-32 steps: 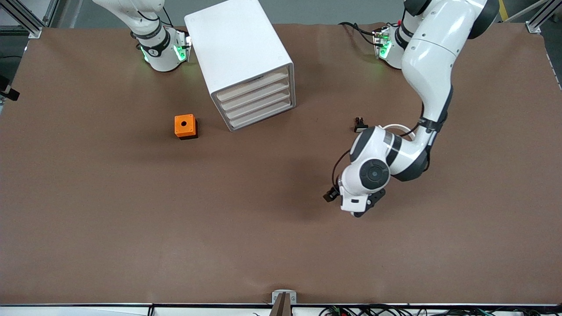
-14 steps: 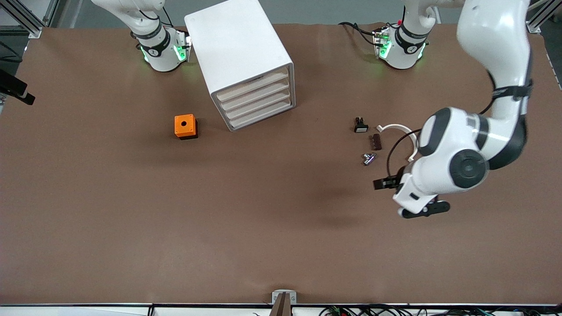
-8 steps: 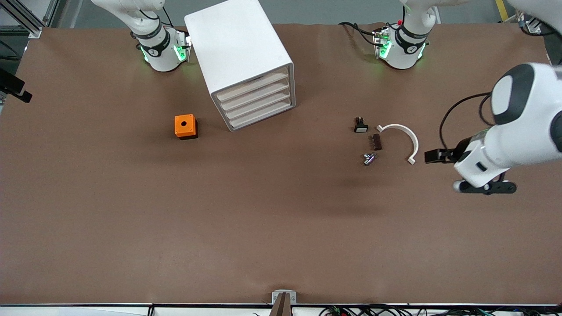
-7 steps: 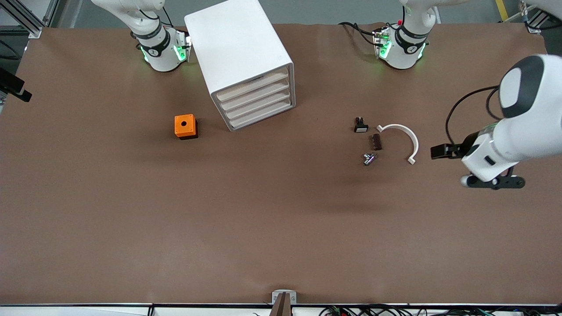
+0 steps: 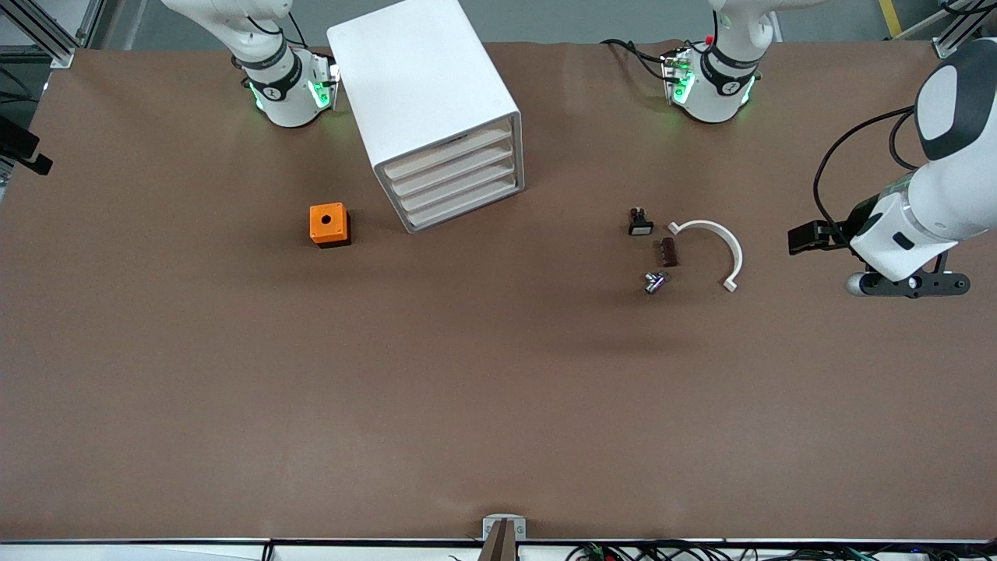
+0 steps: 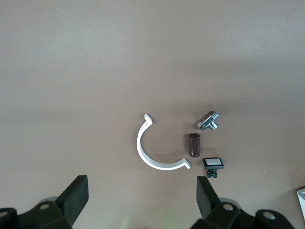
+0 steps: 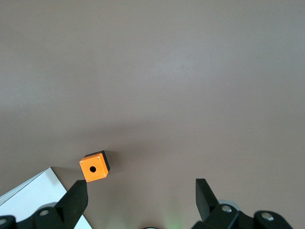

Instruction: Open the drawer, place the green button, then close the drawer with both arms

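Front view of a brown bench (image 5: 498, 405): a white cabinet (image 5: 424, 86) stands between the two arm bases, and the drawer (image 5: 466, 207), lowest of its four, is fully shut. The left claw (image 5: 907, 284) hangs with its fingers (image 6: 76, 193) spread wide over the left arm's end of the bench, well apart from a white arc (image 5: 720, 243), a black switch (image 5: 640, 224) and other small parts. The right claw (image 7: 140, 202), also spread and empty, hangs over the right arm's end, with an orange cube (image 5: 329, 224) in its sight.
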Robot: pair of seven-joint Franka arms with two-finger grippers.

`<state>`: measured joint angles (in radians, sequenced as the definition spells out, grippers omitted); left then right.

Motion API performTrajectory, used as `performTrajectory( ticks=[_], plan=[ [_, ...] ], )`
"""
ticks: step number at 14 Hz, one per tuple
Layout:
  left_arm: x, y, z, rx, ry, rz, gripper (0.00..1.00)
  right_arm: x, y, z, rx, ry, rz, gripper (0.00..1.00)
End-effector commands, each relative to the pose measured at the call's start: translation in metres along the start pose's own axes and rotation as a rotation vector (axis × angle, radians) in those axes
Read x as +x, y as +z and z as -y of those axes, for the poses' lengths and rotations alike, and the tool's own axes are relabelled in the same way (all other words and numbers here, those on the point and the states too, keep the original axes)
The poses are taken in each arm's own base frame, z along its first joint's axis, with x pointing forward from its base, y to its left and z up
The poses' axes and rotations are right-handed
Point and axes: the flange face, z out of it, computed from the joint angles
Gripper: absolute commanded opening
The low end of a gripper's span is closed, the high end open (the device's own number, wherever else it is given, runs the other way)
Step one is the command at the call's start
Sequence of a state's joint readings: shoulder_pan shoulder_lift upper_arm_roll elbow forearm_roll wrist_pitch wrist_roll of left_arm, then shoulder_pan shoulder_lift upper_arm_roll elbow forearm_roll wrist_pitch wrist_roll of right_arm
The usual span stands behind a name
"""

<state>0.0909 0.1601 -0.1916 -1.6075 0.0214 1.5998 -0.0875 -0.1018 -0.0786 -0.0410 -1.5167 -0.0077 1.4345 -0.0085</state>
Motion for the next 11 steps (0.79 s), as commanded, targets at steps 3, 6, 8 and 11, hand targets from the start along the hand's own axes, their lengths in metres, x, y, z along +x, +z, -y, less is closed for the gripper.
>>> performTrajectory(
  ticks=[3, 6, 8, 11],
  plan=[
    [-0.009, -0.003, 0.002, 0.014, 0.013, -0.012, 1.00, -0.005, -0.003, 0.005, 0.008, 0.006, -0.016, 1.00],
    [-0.011, -0.007, 0.006, 0.016, 0.014, -0.019, 1.00, -0.007, -0.003, 0.003, 0.021, 0.012, -0.013, 1.00],
    [-0.012, -0.008, 0.011, 0.020, 0.009, -0.020, 1.00, -0.007, -0.003, 0.002, 0.041, 0.015, -0.014, 1.00],
    [-0.013, -0.009, 0.019, 0.024, 0.021, -0.021, 1.00, -0.007, -0.003, -0.006, 0.062, 0.031, -0.013, 1.00]
  ],
)
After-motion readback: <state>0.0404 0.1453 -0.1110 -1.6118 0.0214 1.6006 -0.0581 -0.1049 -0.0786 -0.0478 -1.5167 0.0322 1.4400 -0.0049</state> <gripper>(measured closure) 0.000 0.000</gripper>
